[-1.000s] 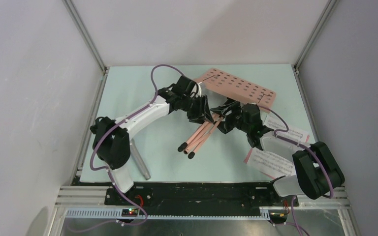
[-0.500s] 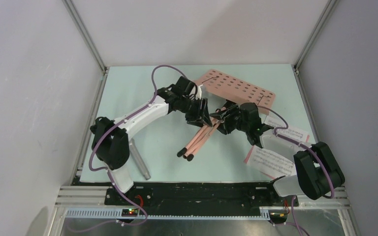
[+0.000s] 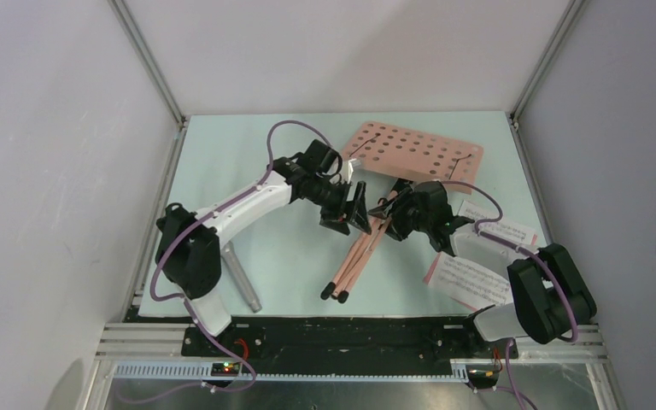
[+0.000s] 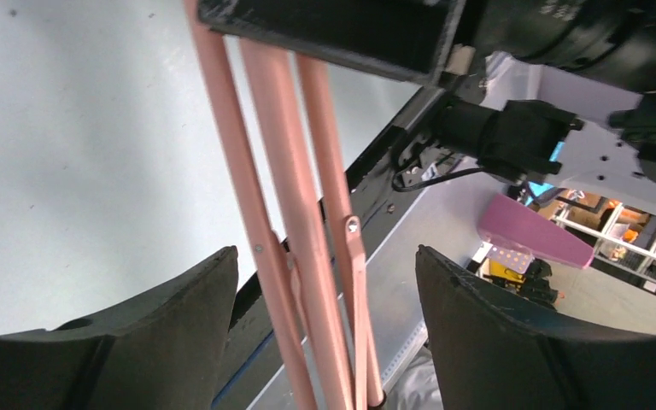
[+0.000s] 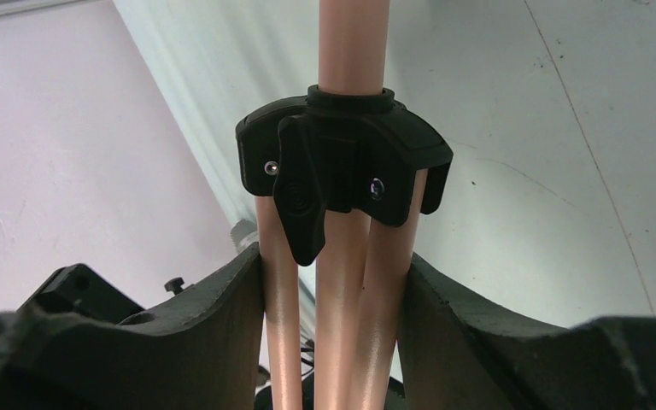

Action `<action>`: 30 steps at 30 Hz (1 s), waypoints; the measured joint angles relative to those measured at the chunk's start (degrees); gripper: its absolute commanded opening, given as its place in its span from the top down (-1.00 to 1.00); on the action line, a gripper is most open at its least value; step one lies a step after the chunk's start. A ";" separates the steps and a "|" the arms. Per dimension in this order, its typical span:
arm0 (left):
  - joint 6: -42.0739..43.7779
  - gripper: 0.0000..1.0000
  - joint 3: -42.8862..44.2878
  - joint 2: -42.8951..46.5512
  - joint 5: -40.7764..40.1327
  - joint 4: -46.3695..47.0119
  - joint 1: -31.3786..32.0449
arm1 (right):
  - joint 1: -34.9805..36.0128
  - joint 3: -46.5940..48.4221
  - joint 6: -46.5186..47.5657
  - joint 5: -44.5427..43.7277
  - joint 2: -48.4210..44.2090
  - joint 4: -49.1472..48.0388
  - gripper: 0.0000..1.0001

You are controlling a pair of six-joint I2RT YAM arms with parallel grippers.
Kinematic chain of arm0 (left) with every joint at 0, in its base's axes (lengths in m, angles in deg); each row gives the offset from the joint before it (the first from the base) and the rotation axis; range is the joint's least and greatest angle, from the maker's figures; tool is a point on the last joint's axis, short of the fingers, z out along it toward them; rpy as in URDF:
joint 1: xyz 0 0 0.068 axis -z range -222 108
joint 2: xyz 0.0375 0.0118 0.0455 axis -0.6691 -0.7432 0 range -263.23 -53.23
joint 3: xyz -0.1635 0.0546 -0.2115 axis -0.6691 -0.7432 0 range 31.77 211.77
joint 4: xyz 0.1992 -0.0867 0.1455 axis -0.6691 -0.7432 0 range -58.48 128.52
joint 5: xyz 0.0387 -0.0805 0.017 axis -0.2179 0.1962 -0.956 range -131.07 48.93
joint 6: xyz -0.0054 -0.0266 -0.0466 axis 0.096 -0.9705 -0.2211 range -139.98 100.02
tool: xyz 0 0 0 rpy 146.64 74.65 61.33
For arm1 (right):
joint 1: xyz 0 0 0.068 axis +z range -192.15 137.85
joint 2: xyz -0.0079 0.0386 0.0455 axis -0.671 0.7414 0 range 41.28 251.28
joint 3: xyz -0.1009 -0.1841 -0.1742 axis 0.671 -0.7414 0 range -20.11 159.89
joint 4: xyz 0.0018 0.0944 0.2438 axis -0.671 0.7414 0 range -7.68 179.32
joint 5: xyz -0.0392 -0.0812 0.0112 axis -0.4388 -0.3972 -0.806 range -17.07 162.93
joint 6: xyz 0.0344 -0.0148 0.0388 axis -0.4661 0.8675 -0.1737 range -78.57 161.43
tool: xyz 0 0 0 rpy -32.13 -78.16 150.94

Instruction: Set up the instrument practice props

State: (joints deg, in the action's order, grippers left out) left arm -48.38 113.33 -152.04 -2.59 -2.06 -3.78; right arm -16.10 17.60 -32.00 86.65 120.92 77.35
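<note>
Right gripper (image 5: 331,278) is clamping the music stand (image 3: 360,252) on its folded legs (image 5: 335,342), just under the black collar (image 5: 342,162). Left gripper (image 4: 320,273) is standing open, straddling the same legs closer to the feet (image 3: 337,295), with a clear gap on one side. The long axis is running from the perforated desk (image 3: 414,154) at the far side toward the near side. I'm judging left is better placed to spread a leg.

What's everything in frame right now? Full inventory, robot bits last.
music stand: 1, salmon-pink with black hub, mid-table, legs folded together
sheet-music pages: 2 visible, white with pink edges, right side
microphone: 1, grey, near left, lying flat
table: 1, pale green
left gripper: 1, black, open either side of the stand's legs
right gripper: 1, black, shut on the legs near the hub
</note>
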 measured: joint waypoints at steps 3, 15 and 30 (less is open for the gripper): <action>0.92 -0.69 -1.03 0.00 -2.69 -1.53 -0.04 | 0.02 0.07 0.85 0.17 0.44 0.13 0.38; 6.36 -0.73 -1.22 -4.83 -2.03 -3.78 -0.11 | -0.02 1.64 1.16 3.37 1.92 0.66 0.33; 4.85 0.14 1.60 -7.89 -0.26 -5.53 1.29 | 0.11 2.71 -0.66 6.43 2.93 0.87 0.31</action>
State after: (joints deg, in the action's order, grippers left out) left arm -43.53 114.93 -159.93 -2.85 -7.59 -2.49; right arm -15.99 20.31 -32.65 93.07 123.84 78.22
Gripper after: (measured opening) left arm 0.520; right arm 0.547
